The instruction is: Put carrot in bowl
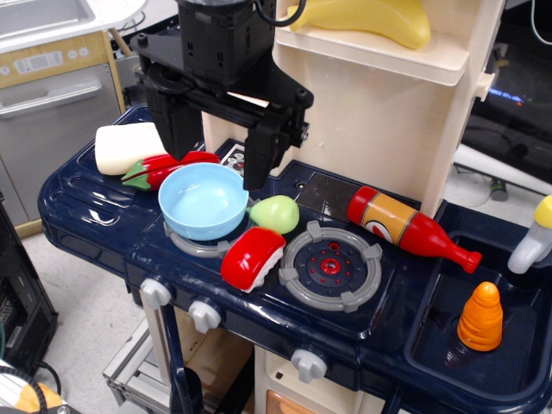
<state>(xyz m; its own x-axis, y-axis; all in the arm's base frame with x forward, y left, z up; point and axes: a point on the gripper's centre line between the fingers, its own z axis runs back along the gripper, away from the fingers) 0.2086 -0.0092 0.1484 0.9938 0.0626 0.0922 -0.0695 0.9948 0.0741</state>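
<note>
While the black gripper point(217, 164) hangs above the toy stove with its two fingers point(260, 155) spread wide and nothing between them, the light blue bowl point(203, 202) sits just beneath it, resting on the near-left burner ring. Every place that follows is given from that bowl. In this single view from the front of the play kitchen, the bowl looks empty and upright. The carrot point(480, 317) stands far to the bowl's right and nearer the camera, upright on its wide end in the dark sink basin point(440, 336), well apart from the bowl. Touching the bowl's right rim is a pale green pear point(276, 213). Just in front of the bowl and to its right lies a red and white piece of toy food point(252, 257), leaning on the stove top. Further right of that is the grey burner ring point(331, 266) with a red centre. To the right of the bowl a ketchup bottle point(410, 228) lies on its side, its nozzle pointing away from the bowl. Behind the bowl to its left lie a red chilli pepper point(164, 168) and a cream block point(129, 147). High above the bowl and to its right, a yellow banana point(371, 21) rests on the cream shelf point(405, 53).
</note>
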